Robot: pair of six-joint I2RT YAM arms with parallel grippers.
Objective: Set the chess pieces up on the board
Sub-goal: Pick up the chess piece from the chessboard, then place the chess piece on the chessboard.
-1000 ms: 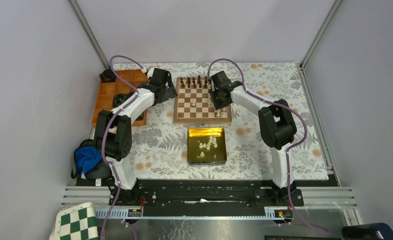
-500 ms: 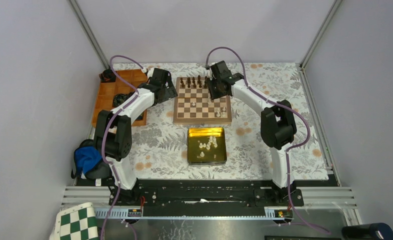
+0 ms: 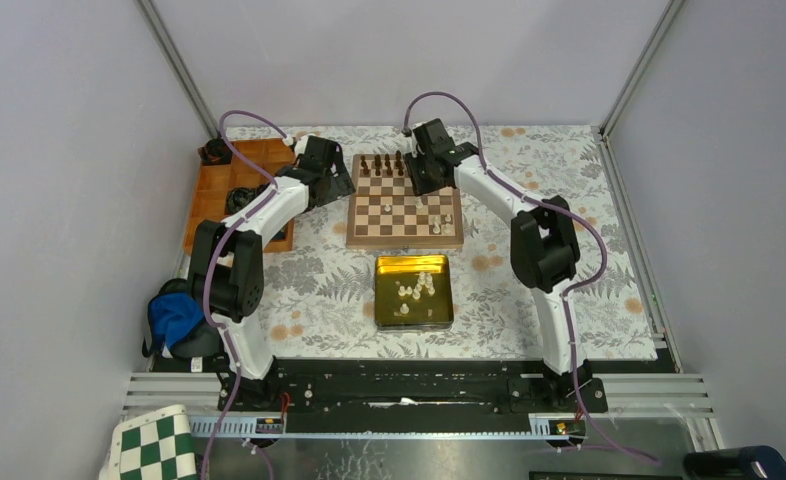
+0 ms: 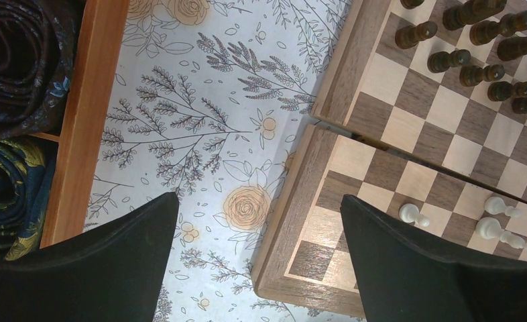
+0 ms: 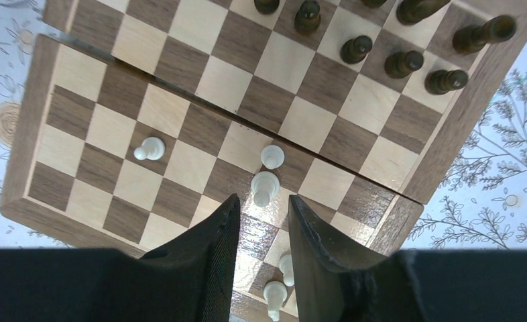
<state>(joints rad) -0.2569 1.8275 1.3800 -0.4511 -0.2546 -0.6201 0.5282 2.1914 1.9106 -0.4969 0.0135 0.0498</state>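
The board point(image 3: 405, 212) lies at the far middle of the table, with dark brown pieces point(image 3: 384, 164) on its far rows. A few cream-white chess pieces point(image 3: 437, 226) stand on its near half, and more lie in a gold tin point(image 3: 381, 300). My right gripper point(image 3: 424, 183) hovers over the board's far right. In the right wrist view the gripper point(image 5: 263, 199) is slightly open and empty, with a white piece point(image 5: 265, 186) just ahead of its tips. My left gripper point(image 3: 340, 184) is wide open and empty point(image 4: 259, 198) over the board's left rim point(image 4: 294, 221).
An orange wooden tray point(image 3: 231, 170) holding rolled dark cloths point(image 4: 19, 60) stands left of the board. A blue cloth point(image 3: 174, 315) lies by the left arm's base. A green-and-white checkered mat point(image 3: 154, 445) lies at the front left, off the table.
My right gripper has moved from the board's near right, by the white pieces, toward the far side. The left arm has not moved.
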